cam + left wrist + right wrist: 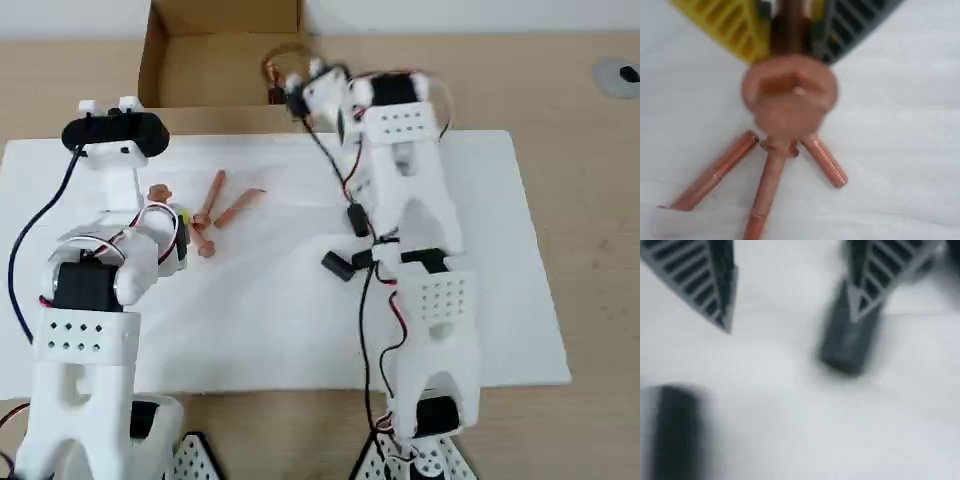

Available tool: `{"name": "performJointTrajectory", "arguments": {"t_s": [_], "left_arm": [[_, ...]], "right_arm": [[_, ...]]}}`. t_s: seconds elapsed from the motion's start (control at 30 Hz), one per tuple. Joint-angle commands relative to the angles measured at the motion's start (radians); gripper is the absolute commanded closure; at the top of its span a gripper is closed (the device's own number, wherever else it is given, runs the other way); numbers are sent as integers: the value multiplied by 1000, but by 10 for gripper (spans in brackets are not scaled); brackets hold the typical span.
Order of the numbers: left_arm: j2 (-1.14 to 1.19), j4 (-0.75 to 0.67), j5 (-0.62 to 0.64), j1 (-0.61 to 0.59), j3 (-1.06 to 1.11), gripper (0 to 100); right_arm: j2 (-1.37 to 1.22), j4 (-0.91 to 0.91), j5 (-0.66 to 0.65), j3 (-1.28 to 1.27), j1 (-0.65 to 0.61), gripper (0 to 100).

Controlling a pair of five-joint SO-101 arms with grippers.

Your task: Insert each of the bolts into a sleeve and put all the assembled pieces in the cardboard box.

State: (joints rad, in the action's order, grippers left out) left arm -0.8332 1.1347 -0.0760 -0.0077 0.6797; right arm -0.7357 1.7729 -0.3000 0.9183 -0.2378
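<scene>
Copper bolt is what the left pincer grips: its yellow finger and its dark finger are pressed against the shank from either side, and the bolt's round head faces the left wrist camera. Under it we see three loose bolts lying on the white mat, their near ends gathered close together below the held head and their far ends fanned apart; we cannot tell whether those near ends touch. From the high view we find the left arm over the left part of the mat, its pincer down among this group of bolts, well apart from the cardboard box. The box stands open on the wooden surface, just past the mat's far edge. The right arm rises from the near edge and stretches across the right half of the mat toward the box's corner. The right pincer hangs over the mat with its two dark ridged fingers spread wide and nothing between them. A black sleeve lies on the mat just beside the tip of one finger, partly behind it, and we cannot tell whether the two touch. A second sleeve lies well apart from the first, on the other finger's side.
</scene>
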Motion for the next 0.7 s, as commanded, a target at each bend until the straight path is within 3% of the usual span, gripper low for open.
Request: {"name": "performJointTrajectory", "arguments": {"t_s": [0.0, 0.3, 0.67], "left_arm": [[-21, -3, -5, 18, -5, 990], [-21, -9, -6, 18, 6, 990], [-21, -11, -6, 72, 18, 990]], "right_arm": [[50, -8, -12, 183, 19, 810], [-85, -215, -12, 131, 125, 810], [-206, -218, -12, 130, 136, 810]]}}
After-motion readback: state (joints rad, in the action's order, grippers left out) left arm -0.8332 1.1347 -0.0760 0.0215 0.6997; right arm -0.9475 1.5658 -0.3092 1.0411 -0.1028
